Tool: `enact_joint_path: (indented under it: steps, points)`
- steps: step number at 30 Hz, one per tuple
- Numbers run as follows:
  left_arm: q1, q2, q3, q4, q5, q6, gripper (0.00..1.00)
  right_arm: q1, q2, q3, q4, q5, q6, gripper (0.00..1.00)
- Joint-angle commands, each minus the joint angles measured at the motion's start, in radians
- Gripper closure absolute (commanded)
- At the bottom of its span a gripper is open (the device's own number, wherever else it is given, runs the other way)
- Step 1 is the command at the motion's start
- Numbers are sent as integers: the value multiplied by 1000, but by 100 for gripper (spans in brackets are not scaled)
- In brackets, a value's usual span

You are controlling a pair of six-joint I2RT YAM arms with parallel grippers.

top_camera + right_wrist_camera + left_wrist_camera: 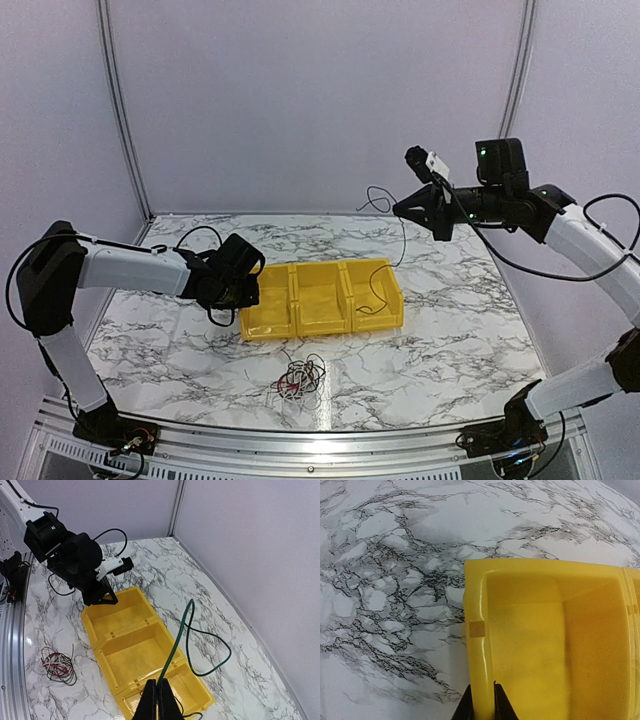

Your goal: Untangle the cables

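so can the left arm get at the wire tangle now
Likely not yet: the left tool is shut on the wall of the yellow plastic bin; the tangle of thin red, white and black wires lies uncovered nearby.

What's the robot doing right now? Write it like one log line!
left gripper: clamped on bin wall | right gripper: shut on cable, above bin | tangle: on table, near side of bin

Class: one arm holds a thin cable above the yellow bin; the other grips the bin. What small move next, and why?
Probably lower the right gripper toward the bin's right compartment and let go: its jaws are shut on the cable, whose end already lies there, while the left gripper steadies the bin's left wall.
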Motion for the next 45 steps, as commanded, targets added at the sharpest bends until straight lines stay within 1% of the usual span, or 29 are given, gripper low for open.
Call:
enact_joint_path:
  steps: [1,5,10,17,20,23,27,32,37,42,43,45]
  points:
    - [6,23,-21,19,-1,11,100,-11,30,-37,119,79,-15,100]
    - [6,28,-24,27,5,13,100,-12,61,-78,185,118,-19,100]
    - [6,25,-33,35,6,17,100,-13,122,-133,212,139,-30,100]
    - [6,30,-45,44,8,27,100,-13,215,-222,213,107,24,100]
    - [6,31,-49,50,4,29,100,-14,241,-251,208,50,60,100]
    - [6,35,-50,52,5,30,100,-14,249,-266,198,-48,91,100]
    - [6,43,-50,54,7,33,100,-12,232,-250,184,-201,126,100]
    - [7,52,-49,55,8,32,100,-12,237,-231,211,-345,200,100]
    - [6,50,-49,55,15,33,100,-31,301,-247,245,-357,233,100]
    - [6,40,-59,55,13,35,100,-128,342,-275,354,-420,346,100]
    - [6,39,-59,56,13,34,100,-149,347,-283,370,-410,357,100]
    - [6,39,-59,55,13,35,100,-179,354,-287,373,-339,349,100]
